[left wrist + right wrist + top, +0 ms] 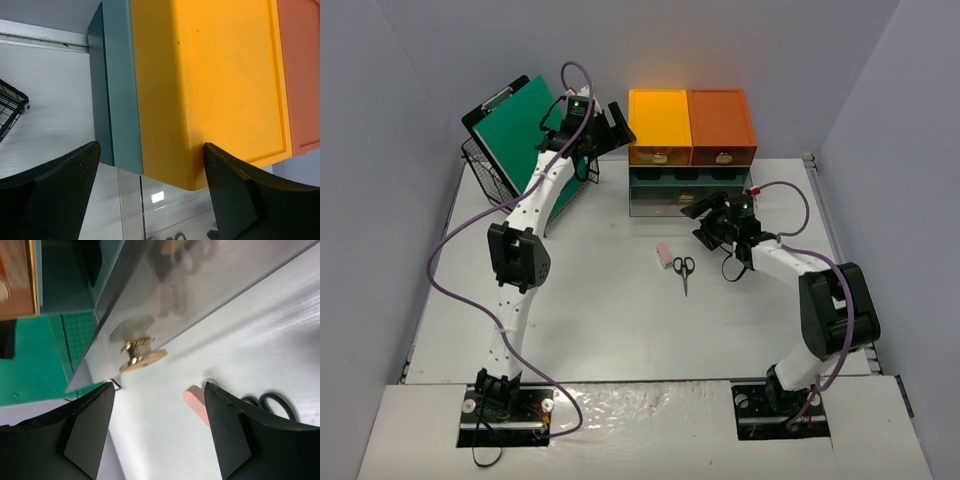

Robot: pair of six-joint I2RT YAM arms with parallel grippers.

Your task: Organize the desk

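Open and empty, the right gripper (157,400) faces the drawer knob (142,356), the drawer already pulled open; the left gripper (150,155) hovers open by the yellow box (215,75).

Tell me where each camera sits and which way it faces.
Top: overhead from the near edge, looking down on the desk; left arm and right arm show.
Left wrist: on the left arm, facing the yellow box; left hand open.
Right wrist: on the right arm, facing a drawer knob; right hand open.
Shared: scissors in top and right wrist.
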